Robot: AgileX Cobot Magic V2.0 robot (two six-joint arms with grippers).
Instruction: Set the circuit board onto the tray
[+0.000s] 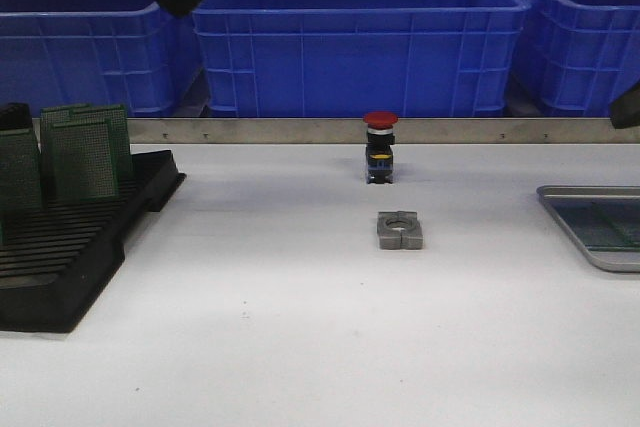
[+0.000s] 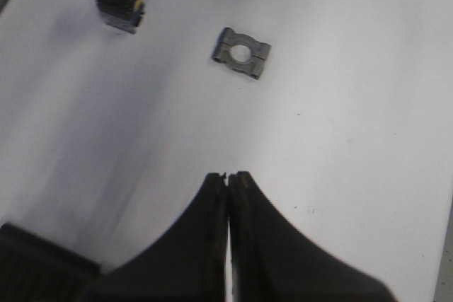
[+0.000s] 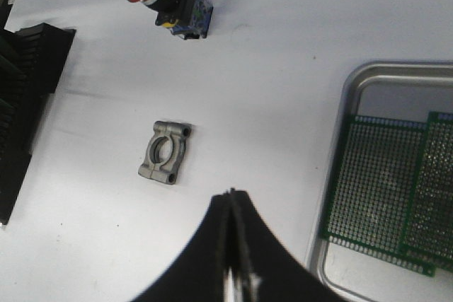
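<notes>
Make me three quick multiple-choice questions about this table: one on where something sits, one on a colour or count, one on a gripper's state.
1. Where do the flat circuit boards lie?
A. in the tray
B. on the clamp block
C. in a blue bin

2. What colour is the push button cap?
A. green
B. red
C. yellow

3. How is the left gripper?
A. wide open
B. shut, empty
C. shut on a board

Answers: 1 A, the right wrist view shows two green boards inside the rim. 2 B, the cap is red in every view. 3 B, its fingers meet with nothing between.
</notes>
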